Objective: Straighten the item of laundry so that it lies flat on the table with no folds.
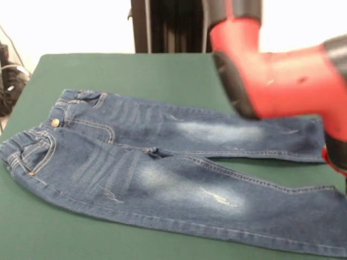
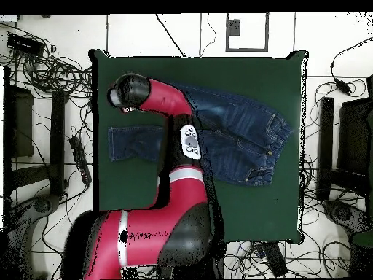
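The item of laundry (image 1: 162, 168), a small pair of blue jeans with pale faded patches, lies spread on the green table (image 1: 135, 70). In the front view its waistband (image 1: 32, 141) is at the left and both legs run to the right, slightly apart. A few soft wrinkles show near the crotch. From overhead the jeans (image 2: 240, 135) have the waistband at the right and one leg (image 2: 135, 142) reaching left. My red arm (image 1: 287, 81) crosses above the other leg, and its black end (image 2: 122, 92) stands over that leg's hem. The gripper is hidden beneath it.
Bare green table (image 2: 248, 211) surrounds the jeans, widest on the side toward the robot's base in the overhead view. Tangled cables (image 2: 51, 73) and dark stands (image 2: 324, 138) line the floor on both sides of the table.
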{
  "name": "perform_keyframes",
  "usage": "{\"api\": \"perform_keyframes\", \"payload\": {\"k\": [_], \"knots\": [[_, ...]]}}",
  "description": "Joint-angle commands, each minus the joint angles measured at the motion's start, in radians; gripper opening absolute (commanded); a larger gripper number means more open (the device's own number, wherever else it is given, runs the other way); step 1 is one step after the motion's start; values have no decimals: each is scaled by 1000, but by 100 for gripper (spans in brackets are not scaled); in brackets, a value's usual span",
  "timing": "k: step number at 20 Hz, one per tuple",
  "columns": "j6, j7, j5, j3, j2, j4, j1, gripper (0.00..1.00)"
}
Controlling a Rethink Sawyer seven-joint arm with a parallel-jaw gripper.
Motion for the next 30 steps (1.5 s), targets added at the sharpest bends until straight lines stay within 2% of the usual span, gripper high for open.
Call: {"api": "perform_keyframes", "payload": {"k": [1, 4, 8, 12, 18, 22, 30], "knots": [[293, 329, -133, -320, 3, -119, 77, 0], [319, 322, -151, -362, -13, -123, 84, 0], [281, 324, -206, -438, -18, -110, 100, 0], [159, 243, -211, -398, -61, -8, 77, 0], [53, 160, -219, -355, -130, 132, 65, 0], [21, 123, -209, -324, -159, 181, 55, 0], [-23, 44, -256, -340, -189, 224, 23, 0]]}}
